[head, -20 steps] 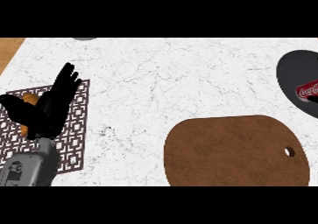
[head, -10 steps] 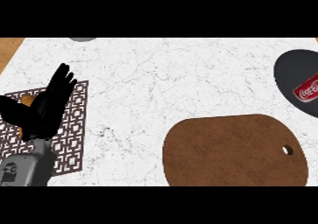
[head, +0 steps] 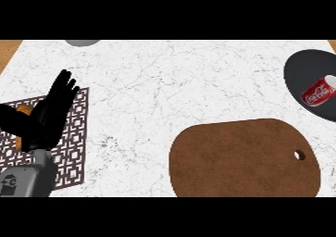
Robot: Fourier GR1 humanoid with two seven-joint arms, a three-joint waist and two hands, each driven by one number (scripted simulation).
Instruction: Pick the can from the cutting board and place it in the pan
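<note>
A red can (head: 320, 90) lies on its side inside the dark pan (head: 303, 74) at the right edge of the head view. The brown cutting board (head: 242, 159) sits at the lower right with nothing on it; a small hole shows near its right side. My left hand (head: 45, 119) stands open at the left, fingers straight and pointing up, over a patterned mat. My right hand does not show in the view.
A dark lattice mat (head: 71, 139) lies under the left hand, with an orange object (head: 23, 109) partly hidden behind the hand. A grey round object (head: 83, 42) peeks in at the top edge. Wooden surface (head: 5, 53) borders the white marble counter (head: 170, 88).
The view has shifted slightly, so pan and can appear a little further left. The left hand stays open in nearly the same place.
</note>
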